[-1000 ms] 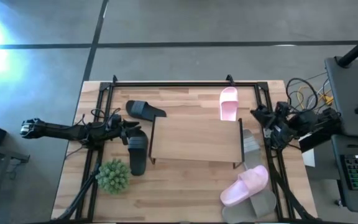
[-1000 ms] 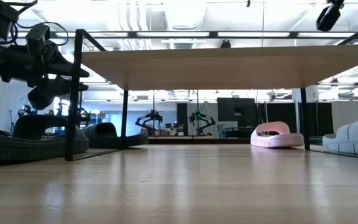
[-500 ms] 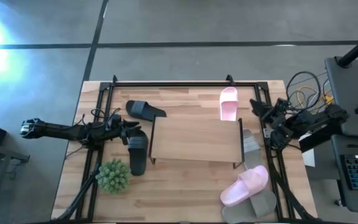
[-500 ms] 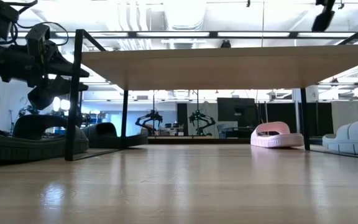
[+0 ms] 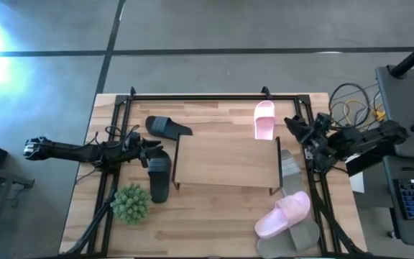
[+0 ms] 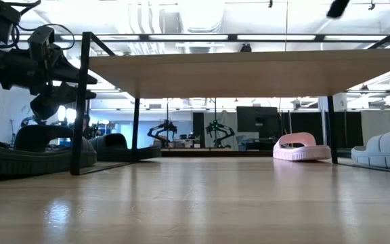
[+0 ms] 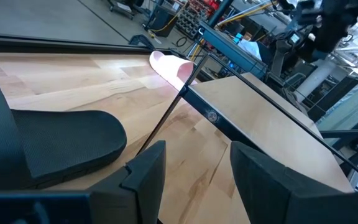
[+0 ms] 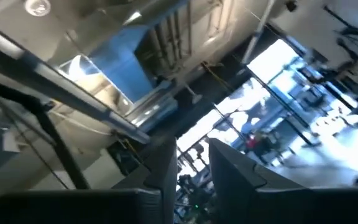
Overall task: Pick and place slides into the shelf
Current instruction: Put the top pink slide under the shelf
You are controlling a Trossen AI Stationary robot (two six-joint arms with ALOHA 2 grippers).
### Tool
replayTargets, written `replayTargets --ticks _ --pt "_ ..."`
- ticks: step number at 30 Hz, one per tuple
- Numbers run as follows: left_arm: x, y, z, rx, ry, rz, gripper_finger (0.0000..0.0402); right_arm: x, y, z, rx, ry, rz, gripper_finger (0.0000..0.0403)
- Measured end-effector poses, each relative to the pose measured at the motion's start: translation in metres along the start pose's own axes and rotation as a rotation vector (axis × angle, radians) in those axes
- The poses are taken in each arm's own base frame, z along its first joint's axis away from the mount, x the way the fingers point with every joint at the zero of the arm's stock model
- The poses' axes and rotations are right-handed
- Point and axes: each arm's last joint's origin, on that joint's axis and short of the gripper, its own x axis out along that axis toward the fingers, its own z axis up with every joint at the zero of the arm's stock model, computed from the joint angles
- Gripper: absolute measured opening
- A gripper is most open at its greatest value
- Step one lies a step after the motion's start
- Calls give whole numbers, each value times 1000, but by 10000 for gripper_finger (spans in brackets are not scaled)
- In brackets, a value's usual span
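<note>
The big wooden table (image 5: 214, 230) has a dark frame around its edges. In the middle stands the shelf (image 5: 227, 162), a low rack with a flat light-wood top. Nothing lies on that top.

The left arm reaches in from the left side. The left gripper (image 5: 152, 150) hangs just beside the shelf's left end, and its two fingers (image 7: 146, 176) are spread apart with nothing between them. Right under it lies one black slide (image 5: 159, 176), pointing down the table. The other black slide (image 5: 167, 127) lies near it, toward the far edge.

The right gripper (image 5: 298, 128) is up in the air by the shelf's right end. Its fingers are a little apart and empty, and its camera looks up at the ceiling.

One pink slide (image 5: 264, 119) lies by the far edge, near the right gripper. The other pink slide (image 5: 284, 214) lies at the near right corner, partly on a grey slide (image 5: 305, 235). Another grey slide (image 5: 290, 170) lies just beside the shelf's right end.

A small green plant (image 5: 131, 203) sits near the black slide.

Beyond the table is a grey floor and a bright workshop room.
</note>
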Motion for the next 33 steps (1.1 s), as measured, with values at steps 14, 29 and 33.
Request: replayTargets --ticks 14,29,33 --pt "0 0 0 0 0 0 166 23 -18 42 -680 362 -783 105" --pt "0 0 0 0 1 0 166 87 -67 25 -969 847 -1153 171" --pt "0 0 0 0 0 0 166 97 -81 19 -991 984 -1253 196"
